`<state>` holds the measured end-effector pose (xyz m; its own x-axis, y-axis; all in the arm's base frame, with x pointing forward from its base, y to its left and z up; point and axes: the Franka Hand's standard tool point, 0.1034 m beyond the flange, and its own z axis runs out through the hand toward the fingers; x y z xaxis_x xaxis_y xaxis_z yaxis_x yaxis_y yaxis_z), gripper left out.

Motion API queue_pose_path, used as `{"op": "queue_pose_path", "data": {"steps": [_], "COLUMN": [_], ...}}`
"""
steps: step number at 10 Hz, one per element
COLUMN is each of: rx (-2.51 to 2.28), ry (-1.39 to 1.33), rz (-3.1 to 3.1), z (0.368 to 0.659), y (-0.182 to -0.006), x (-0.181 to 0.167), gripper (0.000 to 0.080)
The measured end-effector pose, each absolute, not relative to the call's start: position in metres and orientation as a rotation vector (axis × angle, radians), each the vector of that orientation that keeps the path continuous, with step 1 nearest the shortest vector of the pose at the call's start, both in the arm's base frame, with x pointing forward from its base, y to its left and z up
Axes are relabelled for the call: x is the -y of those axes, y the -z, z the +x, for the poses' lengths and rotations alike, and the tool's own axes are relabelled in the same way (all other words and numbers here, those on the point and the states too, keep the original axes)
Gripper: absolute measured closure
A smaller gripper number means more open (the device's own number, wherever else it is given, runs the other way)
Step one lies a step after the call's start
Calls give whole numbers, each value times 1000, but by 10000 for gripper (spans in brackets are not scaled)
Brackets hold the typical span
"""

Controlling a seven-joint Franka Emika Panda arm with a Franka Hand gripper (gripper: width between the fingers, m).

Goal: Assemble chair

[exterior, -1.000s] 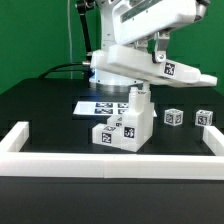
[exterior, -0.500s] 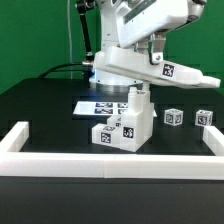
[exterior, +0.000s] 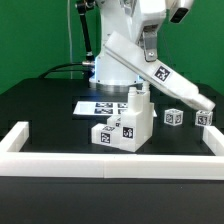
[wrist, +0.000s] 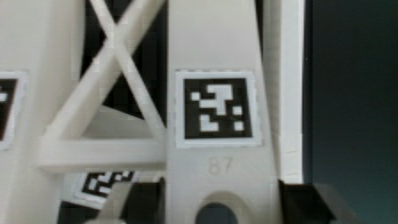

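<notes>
One white robot arm (exterior: 122,35) comes down from up high and bends over the black desk (exterior: 50,110). Its wrist is turned, so the fingers (exterior: 149,50) point down and a bit to the side. The fingers are about half open and they pinch a long chair part (exterior: 160,75) between them.

This part is white and has a black-and-white tag on it. It hangs in the air under the fingers and does not touch the desk. It tips like a slide. Its high end is close by the fingers. Its low end sticks far out from them, near two small blocks (exterior: 173,117) that sit on the desk.

In the wrist view the long chair part (wrist: 217,60) fills the picture, with its tag in the middle and crossed bars next to it.

Below the fingers a stack of chair parts (exterior: 125,125) stands on the desk. Just behind the stack lies the marker board (exterior: 95,105).

A second ago the long chair part lay almost flat in the air. Now the wrist has turned and the far end has dropped toward the small blocks. The stack and the small blocks have not moved
</notes>
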<state>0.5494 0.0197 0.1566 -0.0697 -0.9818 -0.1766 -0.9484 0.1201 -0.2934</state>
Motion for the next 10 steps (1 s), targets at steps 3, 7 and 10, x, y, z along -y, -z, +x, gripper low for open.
{"op": "queue_pose_path", "data": {"steps": [3, 7, 10], "rx": [-2093, -2091, -2081], "ry": [137, 118, 117], "rz": [-1869, -1880, -1919], "z": [549, 546, 544], "y": [-155, -153, -146], "x": [-20, -24, -28], "gripper": [504, 504, 504]}}
